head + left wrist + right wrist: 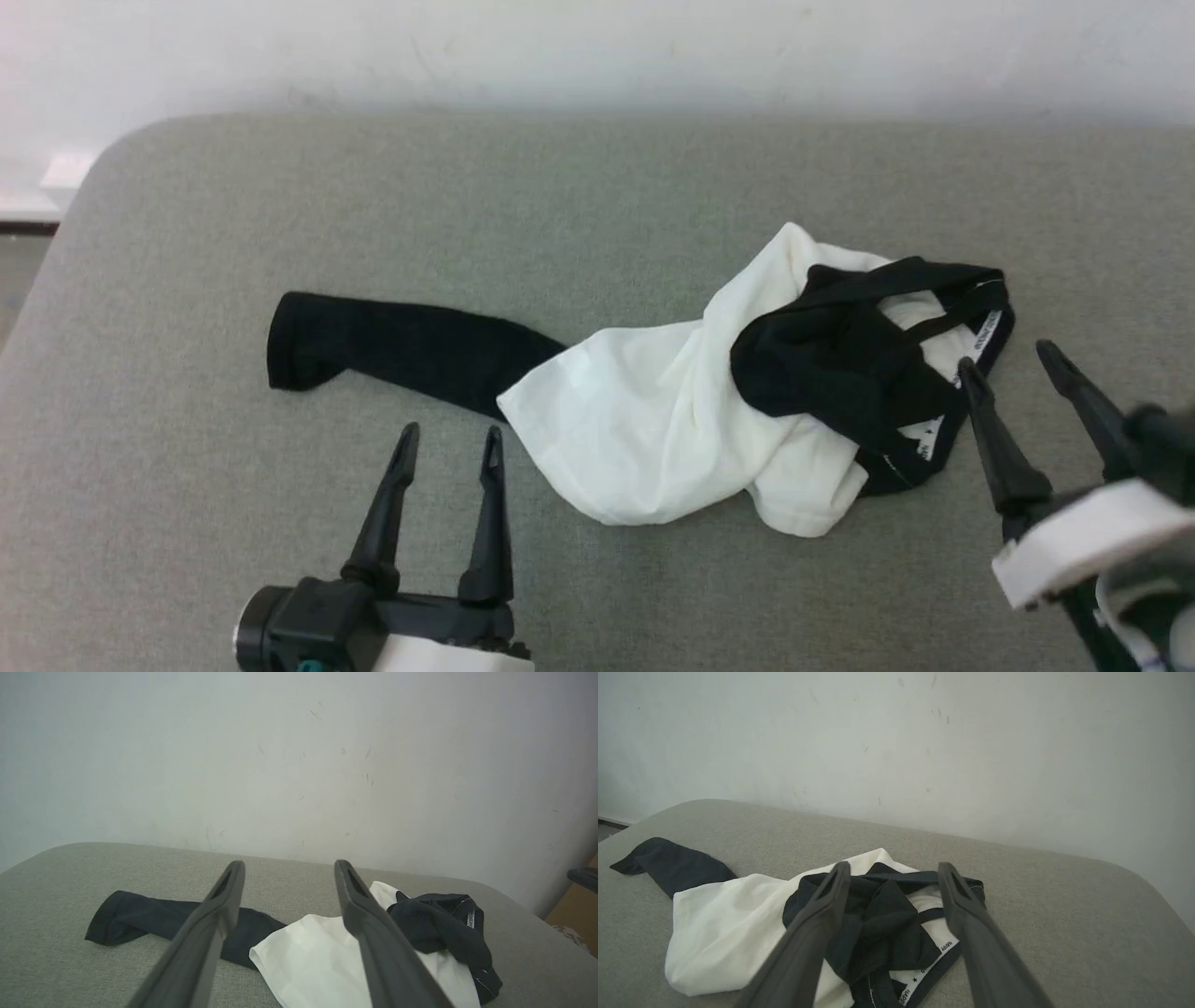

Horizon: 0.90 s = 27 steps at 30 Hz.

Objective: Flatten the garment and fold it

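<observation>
Grey woven cloth covers the table, which has rounded corners and runs back to a pale, scuffed wall. We see the garment lying crumpled a little right of the table's middle. Its white body is bunched into a loose heap, and black cloth is piled on the right part of that heap. One black sleeve stretches out flat to the left from under the heap. The black collar band, with its white lettering, curls round the right and near-right edge of the pile. We cannot read the letters in full. The left pincer sits on the near side of the table, near the sleeve and the white edge but apart from both. Its two dark fingers are parted to a moderate gap with nothing between them. The right pincer comes in from the near right with its fingers spread about as wide and also empty. Its tips are just beside the collar band, and we cannot tell whether the inner finger touches the cloth. From the right wrist, the fingers frame the black bunch and the lettered band.
</observation>
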### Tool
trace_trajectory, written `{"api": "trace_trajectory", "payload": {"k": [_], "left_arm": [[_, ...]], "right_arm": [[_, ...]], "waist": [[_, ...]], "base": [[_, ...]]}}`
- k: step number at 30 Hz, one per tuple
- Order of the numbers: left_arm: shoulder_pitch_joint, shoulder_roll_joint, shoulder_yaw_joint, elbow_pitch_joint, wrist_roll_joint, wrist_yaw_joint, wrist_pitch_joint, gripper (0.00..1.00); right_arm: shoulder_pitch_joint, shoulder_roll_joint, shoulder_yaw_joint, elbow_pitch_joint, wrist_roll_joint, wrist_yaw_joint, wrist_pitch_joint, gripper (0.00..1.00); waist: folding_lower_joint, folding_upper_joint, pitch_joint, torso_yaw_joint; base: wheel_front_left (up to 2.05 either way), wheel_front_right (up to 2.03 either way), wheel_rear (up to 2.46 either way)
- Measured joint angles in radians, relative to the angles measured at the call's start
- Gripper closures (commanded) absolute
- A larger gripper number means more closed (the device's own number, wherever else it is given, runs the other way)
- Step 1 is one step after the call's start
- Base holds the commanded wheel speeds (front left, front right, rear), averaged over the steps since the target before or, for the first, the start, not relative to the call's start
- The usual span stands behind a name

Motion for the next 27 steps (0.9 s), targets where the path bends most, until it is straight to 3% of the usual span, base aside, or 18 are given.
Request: {"api": "trace_trajectory", "payload": {"k": [7,11,18,19,20,21,22,27], "left_arm": [[-0.032,-0.073,0.008,0.042,0.045,-0.058,0.000,0.00],[-0.043,-0.111,0.018,0.061,0.060,-0.092,0.000,0.00],[-0.057,-0.151,0.038,0.081,0.086,-0.128,0.000,0.00],[-0.058,-0.154,0.042,0.082,0.086,-0.132,0.000,0.00],[-0.058,-0.158,0.045,0.085,0.087,-0.137,0.000,0.00],[-0.058,-0.162,0.049,0.088,0.089,-0.142,0.000,0.00],[-0.058,-0.165,0.053,0.090,0.090,-0.145,0.000,0.00],[-0.058,-0.172,0.066,0.102,0.096,-0.155,0.000,0.00]], "right_arm": [[-0.141,-0.162,0.115,0.147,0.116,0.000,0.155,0.00],[-0.180,-0.198,0.184,0.216,0.163,0.000,0.213,0.00],[-0.224,-0.231,0.264,0.300,0.184,-0.001,0.218,0.00],[-0.228,-0.232,0.272,0.312,0.184,-0.001,0.218,0.05],[-0.232,-0.232,0.277,0.326,0.184,-0.001,0.216,0.54],[-0.236,-0.230,0.281,0.339,0.185,-0.001,0.216,0.73],[-0.241,-0.230,0.284,0.349,0.184,-0.001,0.215,1.00],[-0.278,-0.220,0.278,0.346,0.174,-0.001,0.164,1.00]], "waist": [[0.0001,0.0000,0.062,0.031],[0.0002,0.0000,0.093,0.057],[0.0001,0.0000,0.135,0.103],[0.0002,0.0000,0.139,0.109],[0.0001,0.0000,0.143,0.114],[0.0002,0.0000,0.146,0.118],[0.0001,0.0000,0.149,0.122],[0.0001,0.0000,0.148,0.124]], "base": [[0.00,0.00,0.00],[0.00,0.00,0.00],[0.00,0.00,0.00],[0.00,0.00,0.00],[0.00,0.00,0.00],[0.00,0.00,0.00],[0.00,0.00,0.00],[0.00,0.00,0.00]]}}
